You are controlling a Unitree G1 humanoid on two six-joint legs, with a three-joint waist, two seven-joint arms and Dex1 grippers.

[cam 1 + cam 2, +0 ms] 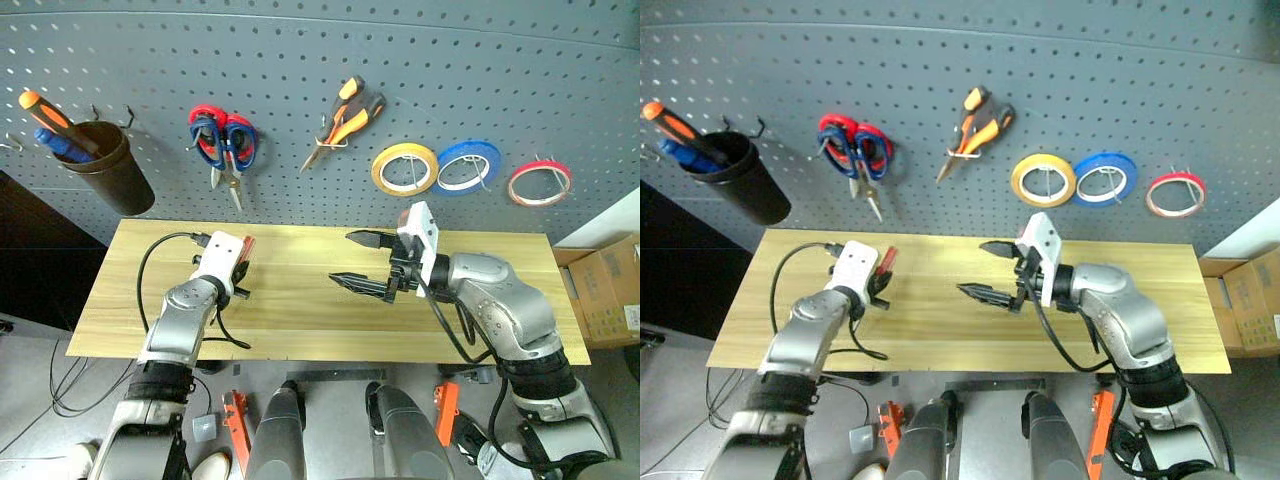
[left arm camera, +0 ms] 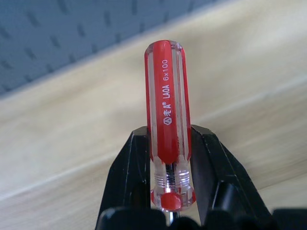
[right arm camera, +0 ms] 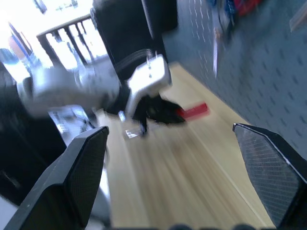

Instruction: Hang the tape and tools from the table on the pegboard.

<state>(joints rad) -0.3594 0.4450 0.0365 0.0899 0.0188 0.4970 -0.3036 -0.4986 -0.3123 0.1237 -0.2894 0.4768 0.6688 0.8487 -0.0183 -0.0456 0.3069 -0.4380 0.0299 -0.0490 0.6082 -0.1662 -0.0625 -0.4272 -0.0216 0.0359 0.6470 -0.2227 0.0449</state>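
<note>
My left gripper (image 2: 169, 134) is shut on the clear-and-red handle of the screwdriver (image 2: 168, 105), held just above the left part of the table (image 1: 300, 325). The red handle (image 1: 248, 244) sticks out past the fingers toward the pegboard (image 1: 300, 60). My right gripper (image 1: 344, 258) hovers open over the table's middle, pointing left, with nothing between its fingers. On the pegboard hang the blue-handled scissors (image 1: 212, 148), the orange-and-black pliers (image 1: 346, 118) and the red-rimmed tape (image 1: 539, 183).
Red-handled scissors (image 1: 243, 128) share the hook with the blue ones. A yellow roll (image 1: 404, 168) and a blue roll (image 1: 468, 166) hang beside the red tape. A dark cup (image 1: 100, 165) at the pegboard's left holds an orange-and-black screwdriver. A cardboard box (image 1: 610, 290) stands right of the table.
</note>
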